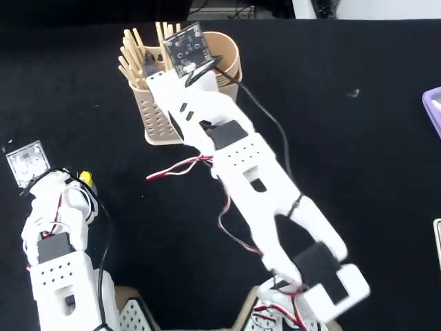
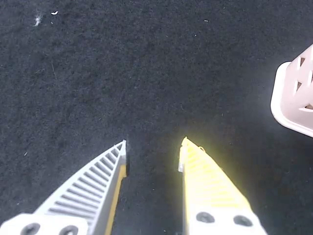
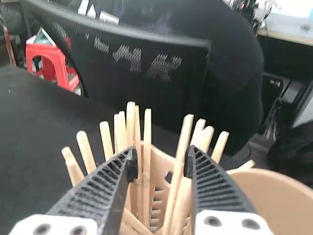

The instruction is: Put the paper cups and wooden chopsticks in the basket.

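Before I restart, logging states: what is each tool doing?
Left tool: open, empty.
Right tool: open, around pale wooden chopsticks standing in beige slotted plastic basket.

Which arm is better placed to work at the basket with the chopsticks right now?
Right. The right claw sits open around the wooden chopsticks standing in the beige slotted plastic basket, while the left claw hangs open over bare black table, apart from the basket.

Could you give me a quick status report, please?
Left gripper open, low over table. Right gripper open, straddling chopsticks standing in basket. Cup beside them. Nothing blocking.
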You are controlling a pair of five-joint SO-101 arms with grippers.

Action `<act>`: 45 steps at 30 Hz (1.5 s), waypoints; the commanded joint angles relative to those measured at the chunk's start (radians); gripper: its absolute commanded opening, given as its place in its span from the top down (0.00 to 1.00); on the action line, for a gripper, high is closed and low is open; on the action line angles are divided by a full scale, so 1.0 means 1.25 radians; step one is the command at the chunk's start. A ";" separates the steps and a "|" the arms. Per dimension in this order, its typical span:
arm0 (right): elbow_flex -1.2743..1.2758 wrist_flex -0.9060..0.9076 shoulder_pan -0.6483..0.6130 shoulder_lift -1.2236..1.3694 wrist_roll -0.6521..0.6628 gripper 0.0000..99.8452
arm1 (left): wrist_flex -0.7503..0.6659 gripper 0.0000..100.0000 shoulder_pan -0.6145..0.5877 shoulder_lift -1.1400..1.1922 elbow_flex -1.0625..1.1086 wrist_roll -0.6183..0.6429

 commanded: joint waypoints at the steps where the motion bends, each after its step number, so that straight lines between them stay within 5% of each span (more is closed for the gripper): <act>1: -0.020 0.076 -0.009 -0.160 -0.001 0.87 | -0.014 0.82 -0.004 -0.012 -0.007 0.000; 7: -0.017 0.298 -0.001 -0.455 0.000 0.99 | -0.014 0.82 -0.007 -0.012 -0.007 0.000; 15: 0.112 0.601 0.169 -0.800 0.001 0.99 | 0.001 0.95 -0.012 -0.022 -0.024 0.000; 22: 0.443 0.653 0.385 -1.151 -0.002 0.99 | 0.221 0.97 0.045 -0.241 -0.093 -0.001; 27: 0.694 0.669 0.415 -1.406 -0.004 0.99 | 0.351 0.97 0.175 -0.474 -0.082 -0.014; 34: 0.872 0.739 0.417 -1.394 -0.006 0.99 | 0.473 0.97 0.192 -0.432 -0.028 -0.179; 45: 1.099 0.813 0.414 -1.394 -0.012 0.99 | 0.457 0.97 0.233 -0.452 0.207 -0.187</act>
